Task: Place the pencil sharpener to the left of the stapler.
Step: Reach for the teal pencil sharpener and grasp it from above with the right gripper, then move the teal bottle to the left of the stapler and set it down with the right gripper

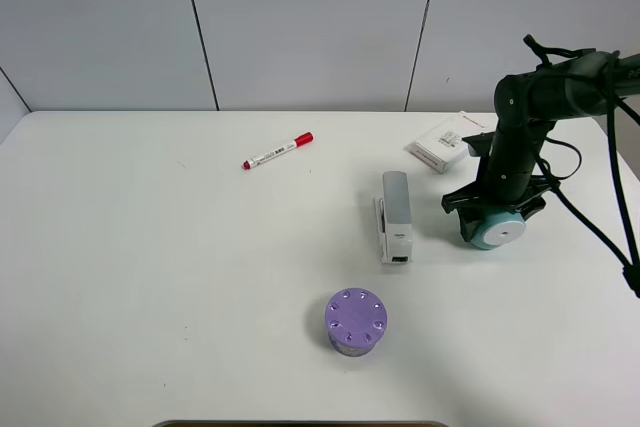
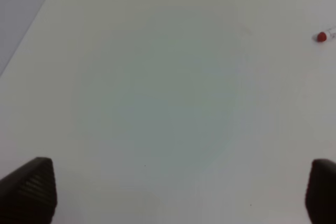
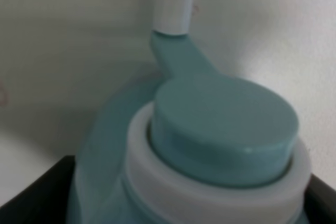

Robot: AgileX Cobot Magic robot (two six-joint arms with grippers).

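The pencil sharpener (image 1: 497,231) sits right between my right fingers (image 3: 31,195), its teal body and white collar filling my right wrist view, and my right gripper (image 1: 495,215) is down over it, closed on its sides. I can't tell whether it is touching the table (image 1: 150,277) or just off it. It's on the right side of the stapler (image 1: 396,217), near it but apart. My left gripper (image 2: 176,192) holds nothing; its fingertips (image 2: 29,190) are spread wide over bare white tabletop. Further out, a purple cylinder (image 1: 356,322) stands in front of the stapler, a red-capped marker (image 1: 278,151) lies off to the left, and a small white box (image 1: 447,139) sits behind my right arm. Grey wall panels close off the back.
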